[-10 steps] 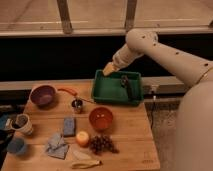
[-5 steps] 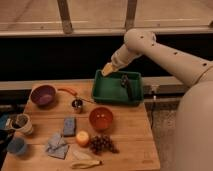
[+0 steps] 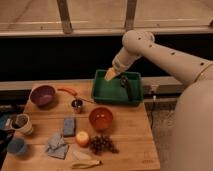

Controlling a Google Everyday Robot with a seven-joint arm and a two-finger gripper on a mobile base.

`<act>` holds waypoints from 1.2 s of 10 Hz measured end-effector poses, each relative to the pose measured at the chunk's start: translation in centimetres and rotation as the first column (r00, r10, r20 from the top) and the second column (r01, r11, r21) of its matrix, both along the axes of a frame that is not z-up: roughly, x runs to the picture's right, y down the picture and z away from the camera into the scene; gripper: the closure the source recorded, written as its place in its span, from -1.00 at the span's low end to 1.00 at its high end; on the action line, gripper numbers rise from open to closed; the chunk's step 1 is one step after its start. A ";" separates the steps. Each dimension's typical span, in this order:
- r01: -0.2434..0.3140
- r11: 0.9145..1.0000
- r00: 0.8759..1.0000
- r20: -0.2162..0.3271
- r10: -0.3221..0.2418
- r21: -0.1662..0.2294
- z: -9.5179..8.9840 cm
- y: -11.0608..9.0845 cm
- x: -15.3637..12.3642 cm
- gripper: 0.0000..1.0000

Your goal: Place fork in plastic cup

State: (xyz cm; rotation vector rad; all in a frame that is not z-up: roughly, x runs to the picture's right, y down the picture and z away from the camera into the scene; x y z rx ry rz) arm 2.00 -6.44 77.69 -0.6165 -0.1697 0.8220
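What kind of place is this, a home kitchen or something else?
Likely a robot test station rather than a home kitchen: a wooden table set out with mixed props such as a purple bowl and grapes, and a robot arm whose claw hangs over the green bin.

1. Table (image 3: 131, 137) carries every item; bin (image 3: 102, 96) sits at its rear right.
2. Gripper (image 3: 117, 78) hangs over the bin's rear left part; the arm comes in from the right.
3. Rear bowl (image 3: 43, 95) at rear left corner; carrot (image 3: 67, 91) just right of it, between bowl and bin.
4. Metal cup (image 3: 76, 105) in front of carrot, left of bin.
5. Centre bowl (image 3: 100, 118) in front of bin; sponge (image 3: 69, 126) to its left.
6. Mug (image 3: 22, 124) at left edge, in front of rear bowl.
7. Plastic cup (image 3: 16, 146) in front of mug, at front left corner.
8. Cloth (image 3: 56, 146) right of plastic cup, in front of sponge.
9. Round fruit (image 3: 82, 138) and grapes (image 3: 102, 145) side by side, in front of centre bowl.
10. Banana (image 3: 86, 162) at front edge, in front of the fruit.
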 end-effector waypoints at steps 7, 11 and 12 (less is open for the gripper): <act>0.217 0.974 0.966 0.128 -0.224 0.065 4.2 0.5 -16.8 -0.01; 0.222 0.973 0.965 0.125 -0.229 0.068 4.4 0.4 -16.8 -0.01; 0.226 0.972 0.964 0.129 -0.233 0.068 4.3 0.5 -17.1 -0.01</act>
